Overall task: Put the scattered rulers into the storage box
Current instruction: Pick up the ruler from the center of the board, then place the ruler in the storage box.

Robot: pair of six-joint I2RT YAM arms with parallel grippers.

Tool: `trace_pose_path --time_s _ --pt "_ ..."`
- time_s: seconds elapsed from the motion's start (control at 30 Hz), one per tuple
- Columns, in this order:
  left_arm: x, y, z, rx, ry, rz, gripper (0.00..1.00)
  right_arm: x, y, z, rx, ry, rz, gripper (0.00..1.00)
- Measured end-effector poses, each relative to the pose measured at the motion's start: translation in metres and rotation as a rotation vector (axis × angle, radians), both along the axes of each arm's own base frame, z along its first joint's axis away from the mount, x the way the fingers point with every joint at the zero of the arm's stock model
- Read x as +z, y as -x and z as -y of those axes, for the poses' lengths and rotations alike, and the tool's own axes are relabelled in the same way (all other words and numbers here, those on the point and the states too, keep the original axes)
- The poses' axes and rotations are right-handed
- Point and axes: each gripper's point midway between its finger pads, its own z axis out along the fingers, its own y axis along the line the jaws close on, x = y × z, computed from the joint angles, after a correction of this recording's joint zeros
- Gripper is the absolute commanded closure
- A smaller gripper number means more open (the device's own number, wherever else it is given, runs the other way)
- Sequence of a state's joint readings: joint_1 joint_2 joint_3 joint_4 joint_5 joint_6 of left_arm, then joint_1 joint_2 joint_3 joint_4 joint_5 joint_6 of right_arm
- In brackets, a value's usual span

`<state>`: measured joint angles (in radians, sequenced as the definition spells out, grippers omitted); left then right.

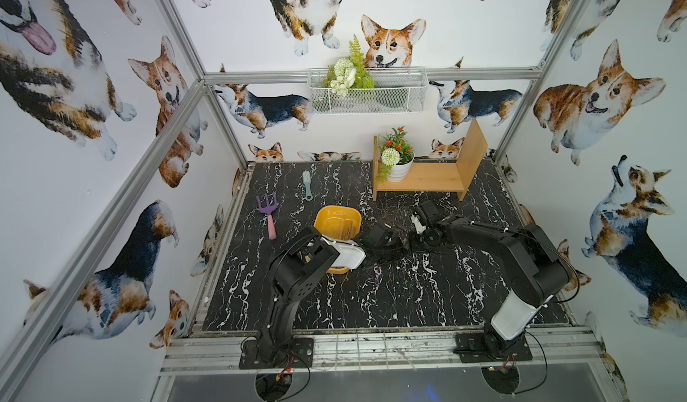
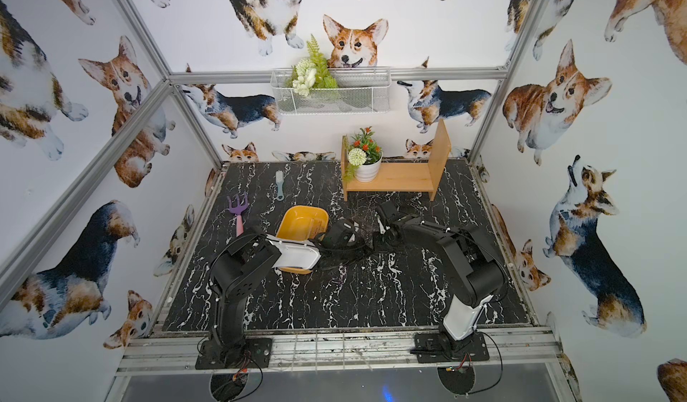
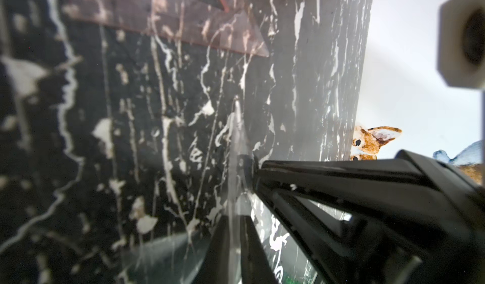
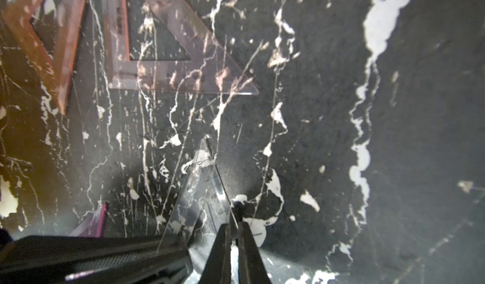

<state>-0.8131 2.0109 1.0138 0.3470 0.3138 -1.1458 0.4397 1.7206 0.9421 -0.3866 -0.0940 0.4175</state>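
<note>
The box (image 1: pixel 329 223) sits left of centre on the worktop (image 1: pixel 371 307), partly hidden by the left arm in both top views. Just right of it, the left end effector (image 3: pixel 240 190) has its jaws together on a clear ruler (image 3: pixel 233 143). Its wrist view shows the ruler edge-on, tipped up from the worktop. Further right, the right end effector (image 4: pixel 236 217) is pressed nearly together. It seems to pinch the graduated edge of the same ruler, though glare there makes that hard to confirm. A pink set square (image 4: pixel 170 72) and an orange set square (image 4: pixel 52 59) lie flat on the worktop, just beside each other and outside the box.

These pieces will likely be very light, stiff along their length yet springy, and slick. Lying flat on marble they offer no lip, so an edge must be tipped up first. The best hold is near the middle of a long side, squarely across the thin face; otherwise the strip may pivot or slip out. With two grips on one ruler, opposed pulls could bend or crack it
</note>
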Motion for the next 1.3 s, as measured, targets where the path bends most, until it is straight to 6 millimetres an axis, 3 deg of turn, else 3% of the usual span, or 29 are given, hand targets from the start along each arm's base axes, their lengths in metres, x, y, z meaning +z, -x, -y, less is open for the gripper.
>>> trace_pose_path --time_s 0.2,0.33,0.53,0.73,0.97,1.03,1.07,1.3 --pt "0.008 0.006 0.004 -0.025 0.012 -0.011 1.00 0.021 0.007 0.012 -0.018 0.047 -0.003 0.68" --pt "0.023 0.007 0.002 -0.040 0.008 0.002 1.00 0.058 -0.002 0.017 -0.040 0.057 0.081 0.60" --pt "0.064 0.000 0.004 -0.072 0.007 0.077 1.00 0.121 -0.009 0.030 -0.080 0.056 0.253 0.55" --pt "0.115 -0.007 0.000 -0.117 -0.025 0.186 1.00 0.169 -0.011 0.034 -0.106 0.017 0.386 0.48" --pt "0.149 -0.010 -0.036 -0.102 -0.119 0.263 1.00 0.200 -0.021 0.038 -0.158 0.005 0.469 0.38" --pt "0.159 -0.012 -0.049 -0.090 -0.133 0.280 1.00 0.207 -0.023 0.038 -0.172 -0.009 0.481 0.10" --pt "0.167 -0.014 -0.056 -0.080 -0.138 0.297 1.00 0.211 -0.024 0.037 -0.173 -0.017 0.487 0.02" --pt "0.190 -0.025 -0.106 -0.017 -0.202 0.328 1.00 0.229 -0.028 0.030 -0.139 -0.046 0.524 0.00"
